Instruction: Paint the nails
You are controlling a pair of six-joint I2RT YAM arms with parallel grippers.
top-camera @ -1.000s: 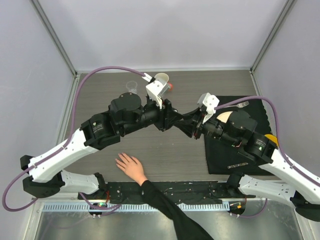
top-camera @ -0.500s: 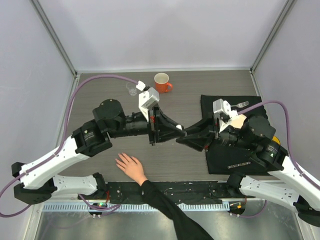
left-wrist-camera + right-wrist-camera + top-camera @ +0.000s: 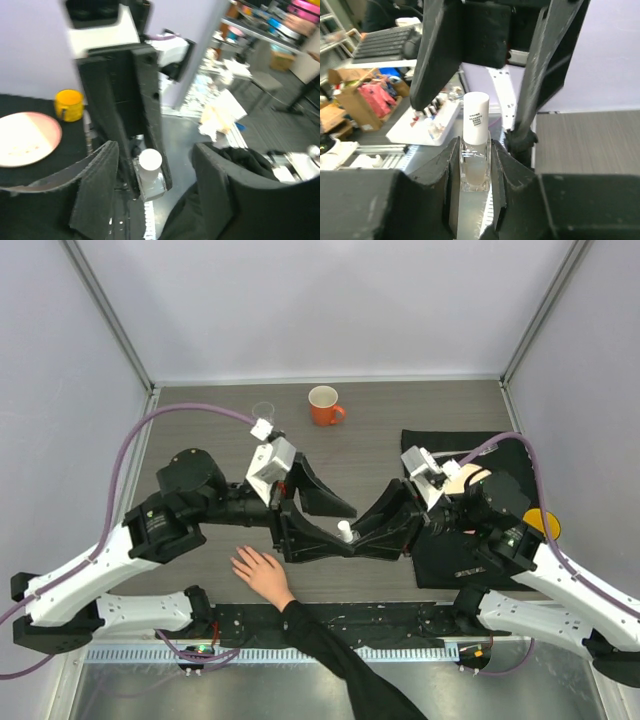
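White on top and clear glass below, the small bottle (image 3: 475,150) is pinched tight between the two fingers of the right hand (image 3: 475,172). The left hand (image 3: 152,165) is spread wide, with one finger on each side of the bottle's cap and a gap on both sides. Only the top view shows the person's bare hand (image 3: 262,575). It lies flat on the grey desk (image 3: 200,420) at the near edge, with its fingers spread. The nails (image 3: 238,560) are at its fingertips, too tiny to see well. They lie near the left hand, to its left and closer to the desk's near edge, and no robot finger touches them. The left wrist view and the top view show a yellow cup (image 3: 68,105) and a plate (image 3: 25,137) on a black mat (image 3: 20,105).
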